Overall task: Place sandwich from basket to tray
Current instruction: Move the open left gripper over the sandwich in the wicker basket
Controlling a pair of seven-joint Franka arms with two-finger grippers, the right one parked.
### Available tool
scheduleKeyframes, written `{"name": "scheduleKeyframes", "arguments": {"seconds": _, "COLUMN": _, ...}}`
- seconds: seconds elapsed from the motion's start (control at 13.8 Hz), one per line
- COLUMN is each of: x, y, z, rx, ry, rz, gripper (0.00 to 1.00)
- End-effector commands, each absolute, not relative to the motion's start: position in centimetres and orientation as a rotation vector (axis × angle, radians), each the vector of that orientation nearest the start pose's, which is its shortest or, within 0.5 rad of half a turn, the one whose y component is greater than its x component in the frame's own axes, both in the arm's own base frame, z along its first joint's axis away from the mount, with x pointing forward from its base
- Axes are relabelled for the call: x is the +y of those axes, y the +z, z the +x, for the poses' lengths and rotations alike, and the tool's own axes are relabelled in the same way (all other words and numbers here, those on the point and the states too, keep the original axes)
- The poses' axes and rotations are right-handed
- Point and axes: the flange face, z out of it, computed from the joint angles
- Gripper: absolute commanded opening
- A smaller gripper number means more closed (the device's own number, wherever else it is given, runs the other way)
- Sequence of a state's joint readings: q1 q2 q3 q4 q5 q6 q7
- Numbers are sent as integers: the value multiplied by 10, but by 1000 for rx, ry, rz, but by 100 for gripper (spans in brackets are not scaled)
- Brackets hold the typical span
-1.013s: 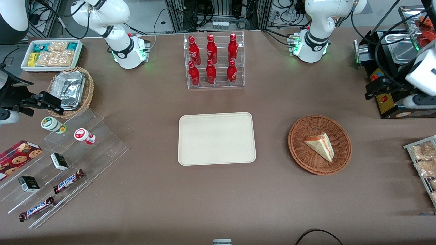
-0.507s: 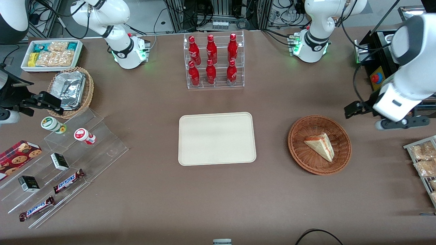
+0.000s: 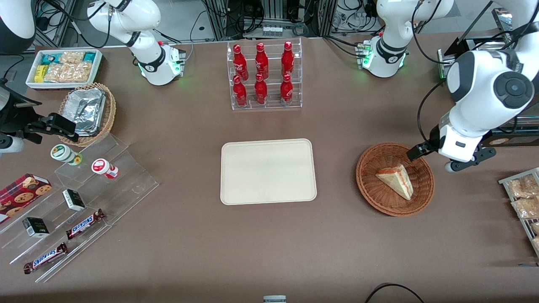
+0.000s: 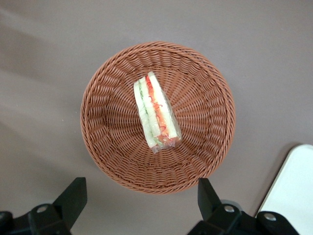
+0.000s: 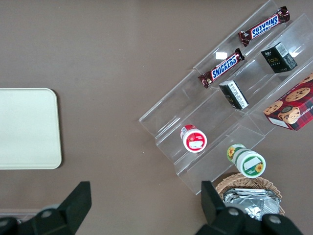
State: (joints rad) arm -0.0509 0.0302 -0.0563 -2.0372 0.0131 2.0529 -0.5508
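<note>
The sandwich (image 3: 396, 180) (image 4: 156, 112), a clear-wrapped white-bread wedge with red and green filling, lies in the round reddish-brown basket (image 3: 370, 189) (image 4: 205, 142). My left gripper (image 3: 457, 158) (image 4: 141, 188) hangs above the basket's rim on the side toward the working arm's end of the table. It is open, with its black fingers (image 4: 73, 198) spread wide and nothing between them. The cream tray (image 3: 268, 171) (image 4: 293, 196) (image 5: 27, 128) lies flat at the table's middle, beside the basket toward the parked arm's end, with nothing on it.
A clear rack of red bottles (image 3: 264, 75) stands farther from the camera than the tray. Acrylic steps with snacks (image 3: 84, 198), a tan basket of foil trays (image 3: 88, 111) and a white bin (image 3: 63, 67) fill the parked arm's end. A rack of snack packets (image 3: 524, 202) sits nearer the camera than my arm.
My left arm has swung in from the working arm's end of the table and come over the basket's rim. The sandwich, basket and tray have not moved.
</note>
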Motion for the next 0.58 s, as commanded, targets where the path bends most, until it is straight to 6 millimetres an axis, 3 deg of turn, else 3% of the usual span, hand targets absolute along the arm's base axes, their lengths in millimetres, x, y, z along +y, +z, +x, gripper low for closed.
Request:
{"name": "scheduleKeyframes", "arguments": {"seconds": 0.0, "x": -58, "y": 411, "z": 538, "rx": -872, "ry": -42, "rz": -3000, "gripper": 100}}
{"name": "scheduleKeyframes", "arguments": {"seconds": 0.14, "x": -59, "y": 397, "z": 540, "rx": -997, "ry": -62, "rz": -2970, "gripper": 100}}
{"name": "scheduleKeyframes", "arguments": {"seconds": 0.51, "x": -62, "y": 349, "z": 541, "rx": -1001, "ry": -30, "rz": -2967, "gripper": 100}}
